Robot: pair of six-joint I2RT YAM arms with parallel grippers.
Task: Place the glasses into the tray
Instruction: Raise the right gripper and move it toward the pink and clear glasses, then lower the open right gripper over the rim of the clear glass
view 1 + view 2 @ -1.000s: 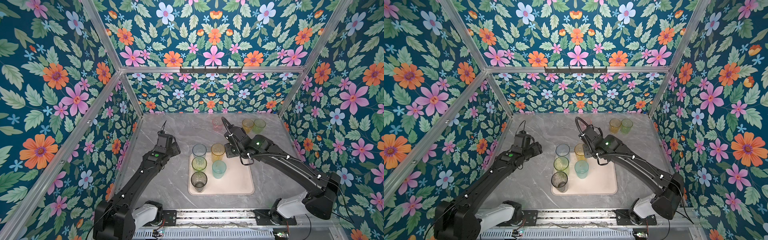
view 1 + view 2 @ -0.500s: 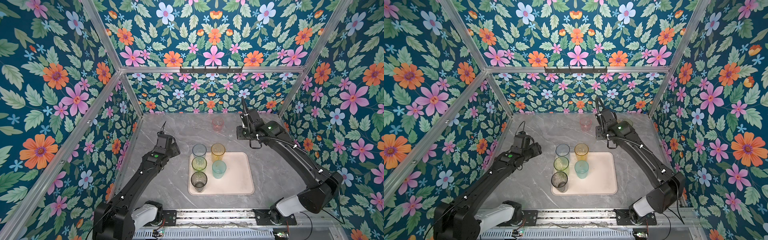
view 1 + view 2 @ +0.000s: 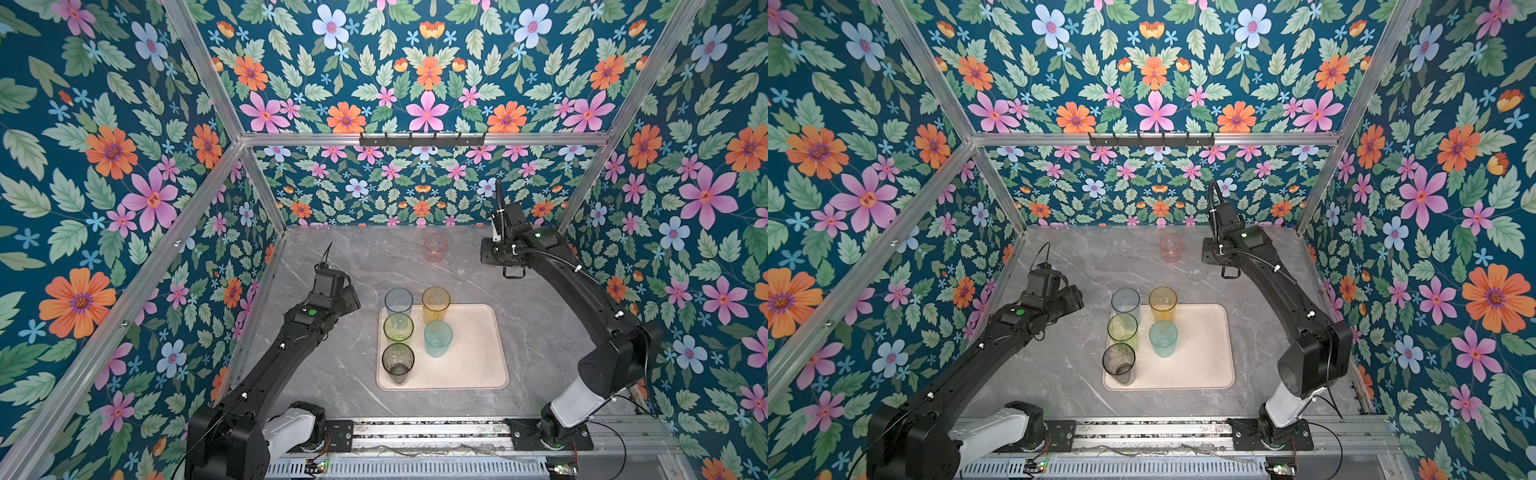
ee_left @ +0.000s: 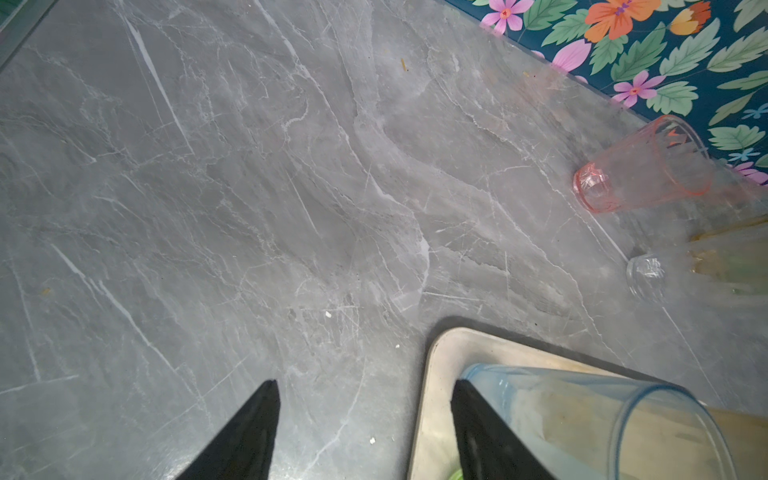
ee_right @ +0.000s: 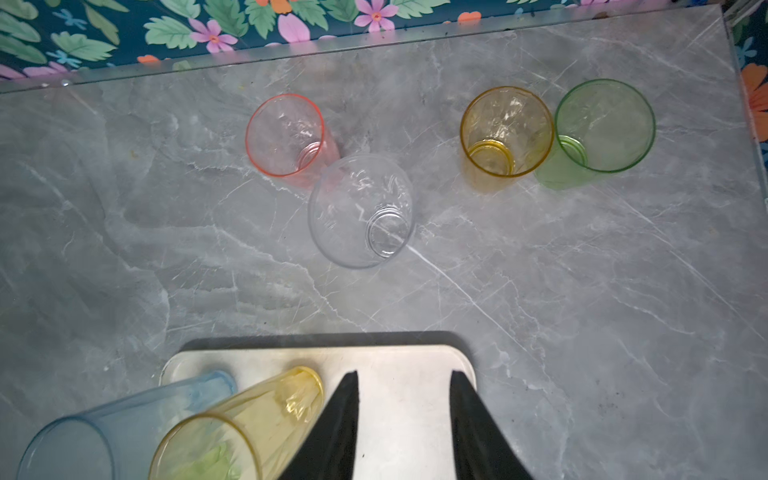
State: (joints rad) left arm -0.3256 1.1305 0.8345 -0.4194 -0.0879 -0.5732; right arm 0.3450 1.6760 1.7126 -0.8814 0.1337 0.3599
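Observation:
The cream tray (image 3: 473, 353) holds several tall glasses upright: blue-grey (image 3: 398, 300), yellow-green (image 3: 398, 327), smoky dark (image 3: 397, 360), amber (image 3: 435, 302) and teal (image 3: 438, 337). Behind it on the table stand short pink (image 5: 284, 135), clear (image 5: 360, 210), amber (image 5: 506, 132) and green (image 5: 604, 124) glasses. My right gripper (image 5: 404, 374) is open and empty, over bare tray beside the tall amber glass in its wrist view. In both top views its wrist (image 3: 505, 245) hangs at the back right and hides the fingers. My left gripper (image 4: 363, 384) is open and empty by the tray's far left corner.
Flowered walls (image 3: 395, 195) close in the grey marble table (image 3: 332, 374) at the back and both sides. A black hook rail (image 3: 422, 139) runs high on the back wall. The arms' base rail (image 3: 415, 436) lines the front edge.
My right arm has left the tall amber glass standing in the tray and swung to the back right, now covering the short amber and green glasses in the top views. The left arm has stayed put.

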